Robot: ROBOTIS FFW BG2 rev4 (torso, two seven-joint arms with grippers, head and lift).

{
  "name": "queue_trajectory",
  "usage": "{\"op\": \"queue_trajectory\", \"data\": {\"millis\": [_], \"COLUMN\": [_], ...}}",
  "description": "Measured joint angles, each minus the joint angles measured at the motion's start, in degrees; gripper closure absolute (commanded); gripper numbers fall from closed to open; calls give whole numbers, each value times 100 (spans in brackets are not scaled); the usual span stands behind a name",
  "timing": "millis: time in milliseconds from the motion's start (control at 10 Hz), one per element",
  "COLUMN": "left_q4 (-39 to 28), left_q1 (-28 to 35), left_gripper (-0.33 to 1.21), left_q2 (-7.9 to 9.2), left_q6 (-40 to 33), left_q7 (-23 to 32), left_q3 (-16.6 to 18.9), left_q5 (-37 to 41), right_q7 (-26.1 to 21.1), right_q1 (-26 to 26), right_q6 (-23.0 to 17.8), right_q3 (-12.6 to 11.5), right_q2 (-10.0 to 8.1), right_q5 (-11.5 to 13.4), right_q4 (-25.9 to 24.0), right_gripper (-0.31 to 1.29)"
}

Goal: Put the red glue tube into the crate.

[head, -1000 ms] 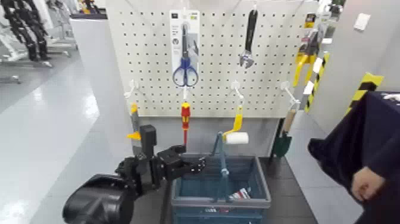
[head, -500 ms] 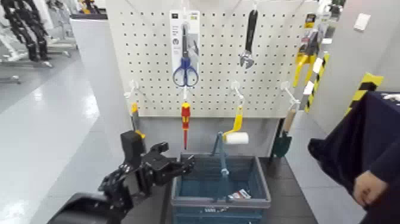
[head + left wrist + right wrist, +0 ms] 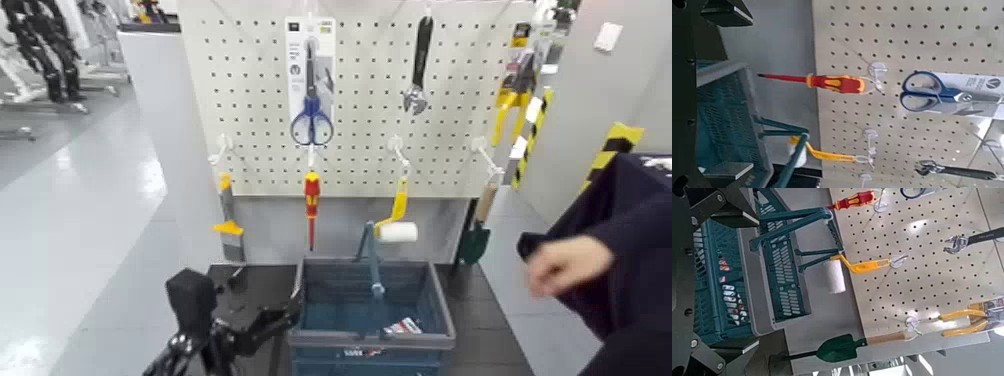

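Note:
The blue-grey crate [image 3: 440, 305] stands low in the middle of the head view, its blue hoop handle [image 3: 373, 262] upright. The red glue tube [image 3: 403, 326] lies inside it near the front right corner. My left gripper [image 3: 280, 316] hangs open and empty just outside the crate's left wall, low in the picture. In the left wrist view its fingers [image 3: 728, 12] stand wide apart beside the crate [image 3: 727, 110]. My right gripper [image 3: 742, 282] does not show in the head view; its wrist view has the fingers spread wide with nothing between them, and beyond them the crate [image 3: 774, 266] with the red glue tube [image 3: 733, 305] showing through the slats.
A white pegboard [image 3: 360, 150] behind the crate carries scissors [image 3: 311, 118], a wrench [image 3: 417, 70], a red-and-yellow screwdriver [image 3: 311, 200], a paint roller [image 3: 398, 230], a scraper [image 3: 228, 215] and a trowel [image 3: 476, 238]. A person's hand [image 3: 565, 262] and dark sleeve [image 3: 625, 230] are at the right.
My left arm has pulled back from the crate's left rim toward the lower left, still open. The person's hand has risen and moved left.

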Motion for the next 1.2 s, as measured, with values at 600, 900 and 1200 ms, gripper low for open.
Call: {"op": "queue_trajectory", "data": {"millis": [600,900,1200], "left_q4": [-547,-728,-720], "left_q1": [991,1060,1105], "left_gripper": [6,9,9], "left_q2": [-36,19,25], "left_q6": [-153,20,-98], "left_q7": [995,1028,1044], "left_q3": [-230,-231,-203], "left_q5": [-101,-244,-193], "right_q7": [126,166,207], "right_q1": [43,43,41], "right_q6": [31,62,134], "right_q3": [-47,-24,-28], "right_q2": [-25,-31,-34], "right_q5": [-6,-34,-35], "right_q4": [-66,-85,-109], "right_gripper": [18,17,17]}}
